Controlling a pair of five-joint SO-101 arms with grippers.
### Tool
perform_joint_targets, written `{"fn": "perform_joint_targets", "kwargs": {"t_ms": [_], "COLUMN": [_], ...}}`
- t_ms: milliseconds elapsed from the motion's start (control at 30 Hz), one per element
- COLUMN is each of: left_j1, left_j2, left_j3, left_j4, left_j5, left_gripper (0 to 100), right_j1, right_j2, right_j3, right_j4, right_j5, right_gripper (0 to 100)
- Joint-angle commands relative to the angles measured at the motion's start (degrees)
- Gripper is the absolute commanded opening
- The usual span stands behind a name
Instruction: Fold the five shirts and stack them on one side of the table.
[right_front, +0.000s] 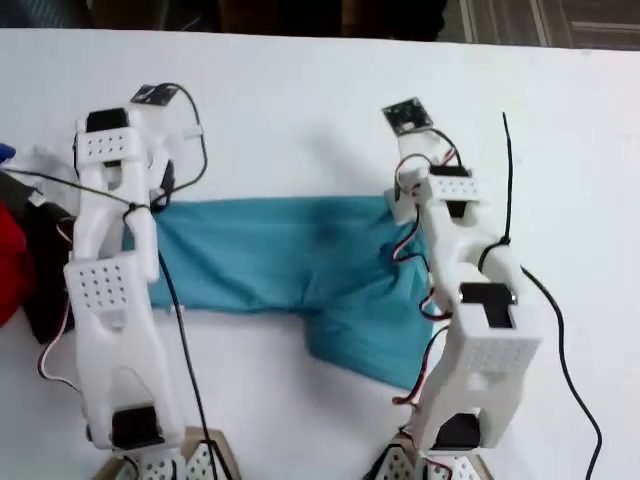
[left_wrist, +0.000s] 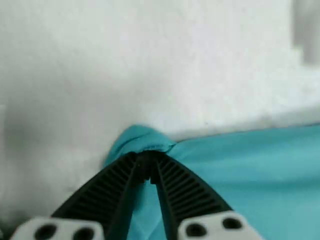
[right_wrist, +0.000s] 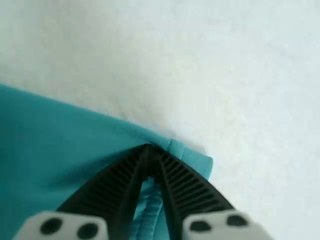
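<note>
Left gripper (left_wrist: 146, 167): jaws pressed together on one far corner of the teal shirt (right_front: 290, 255), with a small tuft of hem showing past the tips.
Right gripper (right_wrist: 148, 160): jaws closed the same way on the other far corner, holding only a thin fold of cloth.
Teal shirt: lies as a flat band across the tabletop (right_front: 300, 100) between the two arms. A flap juts toward the robot bases beside the right arm.
Risk, slip: both holds are right at the hem, so I judge a quick lift could pull a corner free and let that side drop.
Risk, skew: if one arm travels farther than the other, the fold would land crooked.
Risk, flap: the loose part near the right arm may bunch under the fold.
Risk, snag: the wiring (right_front: 408, 250) on the right arm hangs over the cloth and could drag it.
Surface: white, plain and smooth-looking, so it probably gives the fabric little grip.
Side pile: a red garment (right_front: 12, 265) and a dark garment (right_front: 45, 290) lie at the tabletop's edge beside the left arm.
Room: dark floor (right_front: 300, 15) shows beyond the far edge.
</note>
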Motion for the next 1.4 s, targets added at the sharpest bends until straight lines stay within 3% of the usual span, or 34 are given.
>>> {"fn": "perform_joint_targets", "kwargs": {"t_ms": [0,100,267,500,667,767,1000,1367], "left_j1": [-2.2,-1.3,-1.5,-1.6,-1.5,-2.5,-3.6,-3.4], "left_j2": [4.7,6.8,2.7,-14.9,-29.6,-37.2,-47.4,-47.7], "left_j3": [-16.0,-24.0,-19.9,0.3,22.2,37.1,68.5,79.2], "left_j4": [5.7,9.5,9.5,9.4,8.2,2.7,-18.7,-31.3], "left_j5": [0.3,0.3,0.1,-0.7,-4.3,-6.3,-9.8,-9.8], "left_gripper": [3,3,3,3,3,3,3,3], "right_j1": [1.2,0.3,-2.2,-8.1,-11.4,-11.3,-11.2,-11.1], "right_j2": [1.3,0.4,-6.6,-17.5,-23.6,-26.0,-33.2,-57.1], "right_j3": [-7.4,-9.6,-9.6,0.0,14.5,21.6,34.0,41.8], "right_j4": [5.6,9.6,14.5,15.7,13.1,11.1,11.9,24.2], "right_j5": [-0.1,-0.1,-0.1,0.3,7.8,9.0,15.7,26.2], "right_gripper": [2.0,2.0,2.0,2.0,2.0,2.0,2.0,2.0]}}
